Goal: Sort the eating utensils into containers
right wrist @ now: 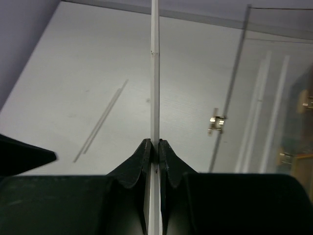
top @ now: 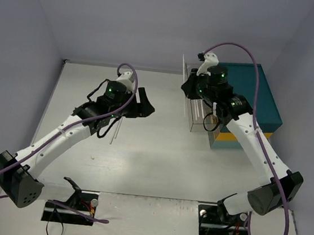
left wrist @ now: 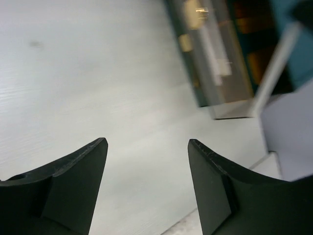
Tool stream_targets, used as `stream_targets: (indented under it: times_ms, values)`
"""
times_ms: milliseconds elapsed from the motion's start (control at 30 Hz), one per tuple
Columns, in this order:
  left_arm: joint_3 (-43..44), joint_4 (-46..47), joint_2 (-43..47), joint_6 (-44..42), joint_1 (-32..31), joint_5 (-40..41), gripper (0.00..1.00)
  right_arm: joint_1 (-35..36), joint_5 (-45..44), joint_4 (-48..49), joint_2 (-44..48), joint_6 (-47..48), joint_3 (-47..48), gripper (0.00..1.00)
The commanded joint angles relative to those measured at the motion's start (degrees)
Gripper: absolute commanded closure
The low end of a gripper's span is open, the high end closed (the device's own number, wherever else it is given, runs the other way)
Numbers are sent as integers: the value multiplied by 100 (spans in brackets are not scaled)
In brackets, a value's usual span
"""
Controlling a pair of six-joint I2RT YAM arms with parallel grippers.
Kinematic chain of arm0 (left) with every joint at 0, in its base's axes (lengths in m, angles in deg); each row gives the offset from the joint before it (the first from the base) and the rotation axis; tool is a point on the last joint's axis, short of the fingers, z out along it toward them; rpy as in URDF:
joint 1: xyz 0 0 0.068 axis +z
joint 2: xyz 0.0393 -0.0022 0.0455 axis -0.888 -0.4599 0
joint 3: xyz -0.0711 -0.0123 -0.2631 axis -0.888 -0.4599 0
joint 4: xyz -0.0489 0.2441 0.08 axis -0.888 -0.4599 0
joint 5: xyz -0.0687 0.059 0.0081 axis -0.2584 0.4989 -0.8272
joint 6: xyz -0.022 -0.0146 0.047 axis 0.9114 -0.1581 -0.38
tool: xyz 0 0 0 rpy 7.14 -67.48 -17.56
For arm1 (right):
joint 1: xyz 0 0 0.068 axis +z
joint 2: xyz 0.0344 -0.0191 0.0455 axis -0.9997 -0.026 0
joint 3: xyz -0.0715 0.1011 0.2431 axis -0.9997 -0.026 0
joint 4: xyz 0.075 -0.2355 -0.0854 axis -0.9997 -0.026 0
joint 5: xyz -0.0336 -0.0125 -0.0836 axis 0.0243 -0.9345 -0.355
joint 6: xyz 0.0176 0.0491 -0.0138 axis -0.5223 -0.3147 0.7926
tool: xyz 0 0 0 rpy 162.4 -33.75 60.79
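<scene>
The white table (top: 157, 163) filled most of the top view. At its far right corner stood a big teal chest (top: 261, 98) with a yellow band (top: 225, 138) along its near side. The left arm (top: 58, 137) reached over the middle of the table, and the right arm (top: 256, 146) reached toward the far right, beside the chest.

A clear container (top: 200, 114) stood just beside the chest, on its left. Through its walls some pale slim pieces (right wrist: 266, 112) were visible, but their kind could not be told. A small metal hinge (right wrist: 215, 122) sat on one of its clear panels.

The left gripper (left wrist: 146, 144) was above bare table, left of the container. Its jaws stood well apart and there was nothing between them.

The right gripper (right wrist: 155, 143) was at the left side of the container. Its jaws were pressed together on a thin pale strip (right wrist: 155, 73), which was seen from its edge and ran straight up out of the wrist view. It could not be told whether this strip was a utensil or a panel of the container.

Two slim pale sticks, like chopsticks, lay flat on the table near the left gripper, well apart from the container.
</scene>
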Motion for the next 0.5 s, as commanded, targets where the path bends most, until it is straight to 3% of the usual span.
stream_targets:
  times_ms: [0, 167, 467]
  values:
    - [392, -1747, 248, -718, 763, 917, 35, -365, -1258, -20, 268, 793, 152, 100]
    - [114, -2402, 303, -1334, 1368, 1624, 34, -489, -2167, -100, -181, 1403, 376, 100]
    - [-551, -2509, 16, -1748, 1619, 1935, 34, -574, -2709, -98, -1200, 1705, 522, 100]
